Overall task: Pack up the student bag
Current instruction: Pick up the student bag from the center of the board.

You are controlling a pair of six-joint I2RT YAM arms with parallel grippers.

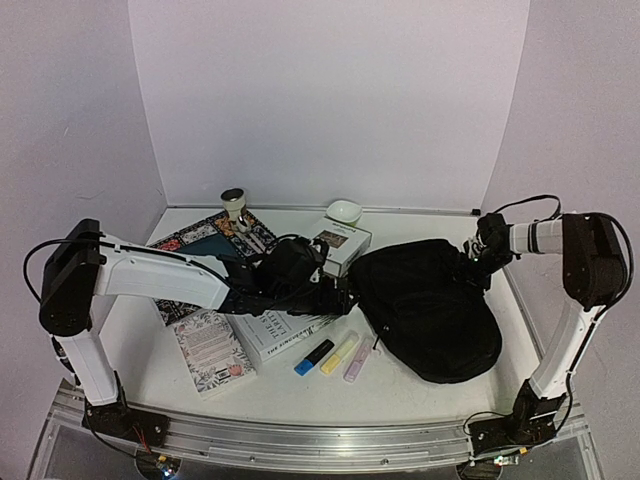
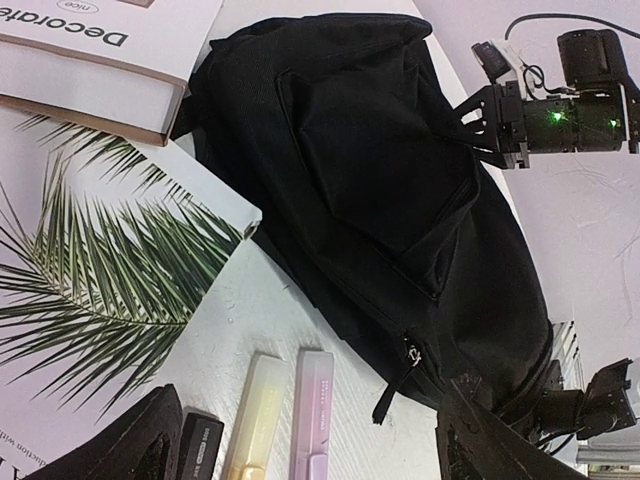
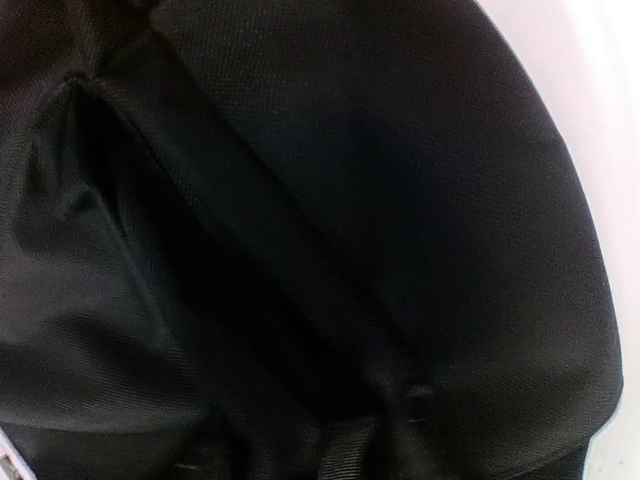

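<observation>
- Student bag: a large black backpack of soft fabric. It lies flat on the white table, with one gripper at each side of it.
- Left gripper: the black fingers stand wide apart and hold nothing. It hovers just off the bag's left edge, above the pens.
- Right gripper: it is against the bag's far right edge. Its wrist view shows only black cloth, so I cannot tell whether the fingers are apart or pinching fabric.
- White hardback book with a green palm-leaf cover: lies flat, just left of the bag.
- Three highlighter pens, blue, yellow and pink: they lie side by side at the bag's near left edge, the pink one closest to it.
- White hardback book lettered "Decorate": lies at the bag's far left corner.
- White bowl: at the far side of the "Decorate" book.
- Floral-patterned paperback: well left of the bag.
- Patterned mat with a dark teal plate: well left of the bag, partly hidden by the left arm.
</observation>
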